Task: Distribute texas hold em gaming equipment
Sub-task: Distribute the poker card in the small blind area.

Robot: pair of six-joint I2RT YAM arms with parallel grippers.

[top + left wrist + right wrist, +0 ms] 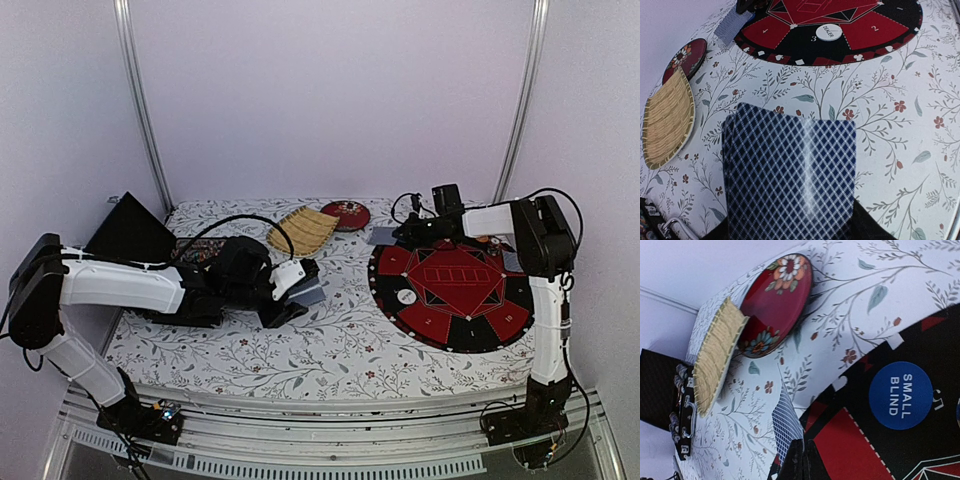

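Deck (790, 175) sits clamped in our left gripper (297, 288), DEALER button (829, 31) at twelve o'clock; right gripper (800, 462) pinches a card (786, 432), SMALL BLIND disc (900, 395) at two.

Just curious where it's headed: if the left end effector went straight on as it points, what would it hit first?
Likely the flowered tablecloth, short of the round poker mat and its white DEALER button. The held card deck would touch first.

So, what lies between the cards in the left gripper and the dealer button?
Only bare flowered cloth and the mat's black rim, as the left wrist view shows; nothing else lies between the cards and the button.
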